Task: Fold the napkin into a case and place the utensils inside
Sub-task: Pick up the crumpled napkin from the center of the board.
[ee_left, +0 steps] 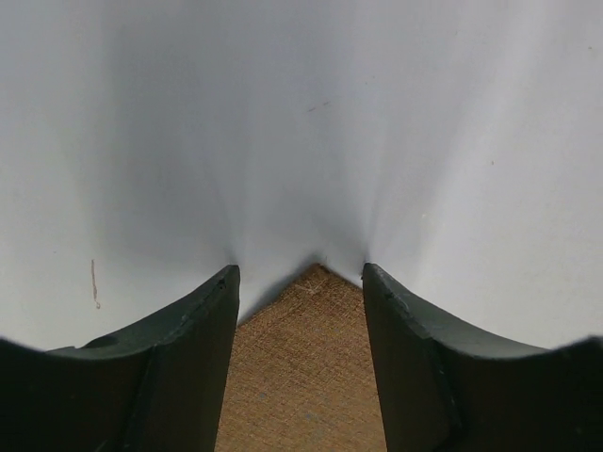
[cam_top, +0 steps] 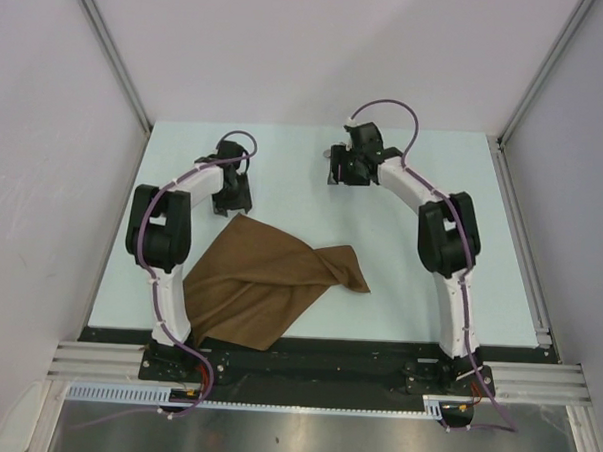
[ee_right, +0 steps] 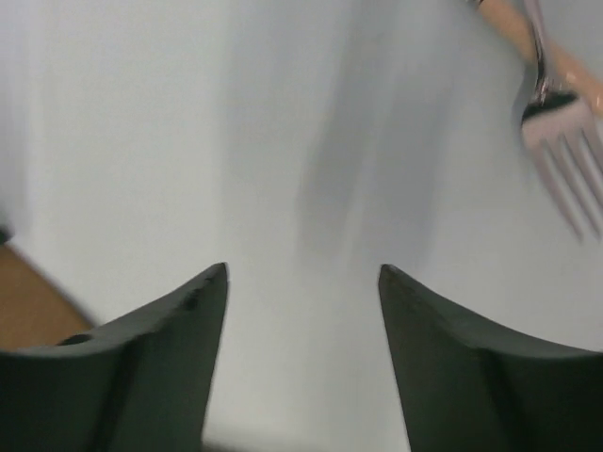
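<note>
Left gripper (ee_left: pixel 300 268): jaws apart, holding nothing, napkin (ee_left: pixel 301 377) corner showing between them. Right gripper (ee_right: pixel 301 270): jaws apart, holding nothing; fork (ee_right: pixel 565 184) nearby.

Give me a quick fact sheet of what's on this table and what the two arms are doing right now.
Napkin: brown cloth, rumpled and partly folded over itself, on the table, near left side
Folding: unfinished, no neat pocket yet
Left end effector: open, napkin corner lying between its fingers, not gripped
Right end effector: open, empty, above bare table
Fork: blurred, upper right of the right wrist view
</note>
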`<state>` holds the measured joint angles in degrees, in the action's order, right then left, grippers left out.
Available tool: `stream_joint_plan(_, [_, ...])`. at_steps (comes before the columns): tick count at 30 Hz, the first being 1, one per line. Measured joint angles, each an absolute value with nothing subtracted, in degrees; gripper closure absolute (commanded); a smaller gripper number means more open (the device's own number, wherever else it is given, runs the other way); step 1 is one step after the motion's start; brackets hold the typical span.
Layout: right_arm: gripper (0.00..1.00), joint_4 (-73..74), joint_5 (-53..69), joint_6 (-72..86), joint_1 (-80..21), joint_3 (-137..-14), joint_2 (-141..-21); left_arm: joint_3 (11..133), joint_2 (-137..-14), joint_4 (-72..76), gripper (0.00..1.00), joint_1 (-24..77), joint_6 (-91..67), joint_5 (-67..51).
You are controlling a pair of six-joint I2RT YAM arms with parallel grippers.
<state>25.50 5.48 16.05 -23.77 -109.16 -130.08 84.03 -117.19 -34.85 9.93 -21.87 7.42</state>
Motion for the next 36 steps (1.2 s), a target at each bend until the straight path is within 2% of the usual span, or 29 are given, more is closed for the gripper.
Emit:
stream_joint_plan(1, [0.24,25.85,4.78,16.58,-24.62,-105.89,-126.45,84.07,-117.23,-34.74,0.44,9.93,-21.67,7.18])
stream_joint_plan(5, [0.22,26.41,3.01,19.42,-27.55,-94.06,-111.61,83.94,-117.23,-34.5,0.63,9.98,-21.08,6.39])
stream_joint_plan(7, [0.21,27.09,2.81,20.6,-28.49,-88.07,-105.14,83.66,-117.21,-33.95,0.69,9.98,-20.91,5.91])
stream_joint_plan(8, [0.2,27.27,2.7,21.02,-28.62,-85.47,-102.91,83.53,-117.19,-33.56,0.77,9.98,-20.86,5.72])
stream_joint_plan(9, [0.19,27.11,2.55,21.37,-28.73,-80.97,-99.59,83.22,-117.01,-33.08,0.8,9.98,-20.82,5.48])
stream_joint_plan(10, [0.12,27.92,2.31,21.61,-28.71,-78.17,-97.58,83.11,-116.97,-32.86,0.82,9.98,-20.99,5.32])
stream_joint_plan(13, [0.12,29.69,1.72,22.9,-28.67,-67.88,-91.57,82.85,-116.9,-31.99,0.99,9.98,-20.91,4.05])
stream_joint_plan(18, [0.12,32.82,-0.23,28.01,-28.67,-56.69,-83.61,81.06,-115.72,-30.02,1.0,9.98,-20.86,2.83])
stream_joint_plan(22, [0.22,31.55,-1.13,33.69,-28.69,-48.51,-76.58,77.38,-112.57,-29.52,1.0,9.98,-20.91,1.67])
stream_joint_plan(24, [0.23,30.3,-0.1,35.92,-28.84,-44.82,-74.19,75.55,-110.34,-29.19,1.0,9.98,-20.91,0.67])
stream_joint_plan(30, [0.23,24.18,2.44,39.79,-32.03,-37.41,-72.36,69.82,-100.33,-25.87,1.0,9.98,-20.91,-2.28])
stream_joint_plan(35, [0.28,18.65,3.77,42.87,-32.51,-35.14,-72.58,64.62,-91.11,-22.37,1.0,9.87,-20.93,-4.8])
stream_joint_plan(36, [0.32,17.52,3.88,43.46,-32.56,-35.14,-72.86,63.96,-89.76,-21.96,1.0,9.85,-20.93,-5.26])
